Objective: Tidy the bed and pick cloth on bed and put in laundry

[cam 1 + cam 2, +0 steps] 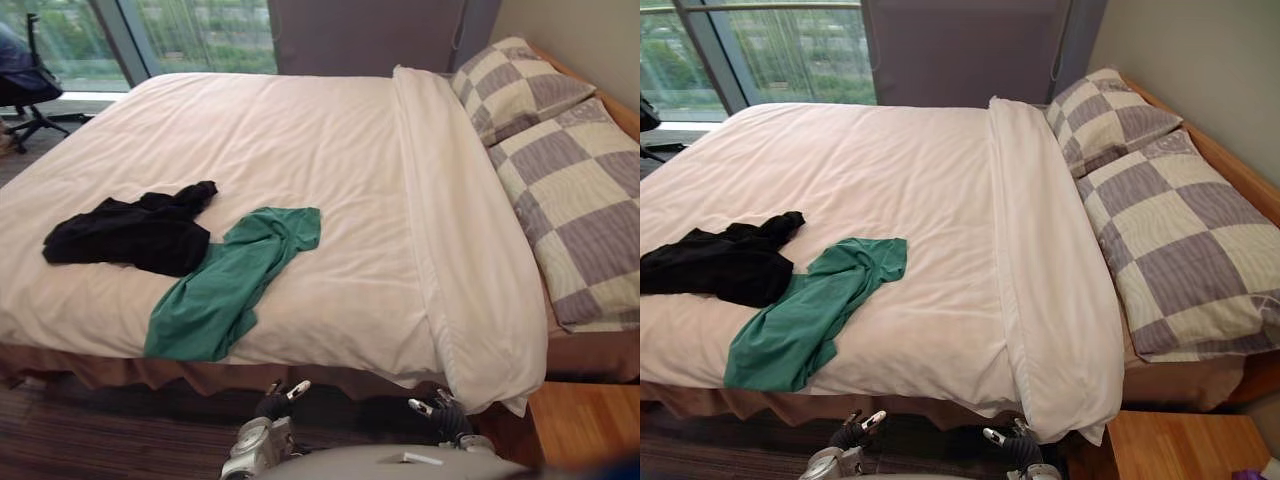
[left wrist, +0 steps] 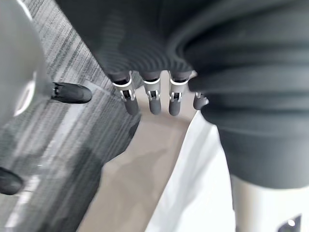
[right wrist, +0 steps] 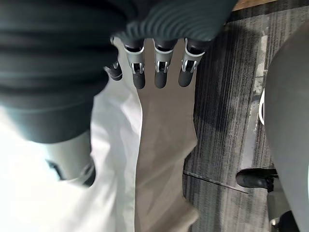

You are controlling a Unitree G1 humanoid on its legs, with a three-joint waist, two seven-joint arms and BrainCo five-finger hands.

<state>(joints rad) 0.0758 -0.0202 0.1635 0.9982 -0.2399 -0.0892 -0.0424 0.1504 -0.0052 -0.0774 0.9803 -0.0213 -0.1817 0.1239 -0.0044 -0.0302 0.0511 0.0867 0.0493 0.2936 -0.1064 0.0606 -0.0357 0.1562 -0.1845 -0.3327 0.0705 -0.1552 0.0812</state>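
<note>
A green cloth [image 1: 235, 285] and a black cloth [image 1: 130, 232] lie touching on the near left part of the bed [image 1: 300, 140]; the left hand [image 2: 153, 99] and the right hand [image 3: 161, 72] hang low before its edge, fingers straight, empty.

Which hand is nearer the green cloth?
Left. The left hand sits below the bed edge near the green cloth; the right hand is farther off, below the folded duvet.

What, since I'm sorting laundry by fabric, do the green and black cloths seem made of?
Green cloth: probably thin matte knit, maybe cotton jersey; it lies in soft folds on top of the bed. Black cloth: soft matte fabric, crumpled in folds; too dark to tell the weave.
</note>
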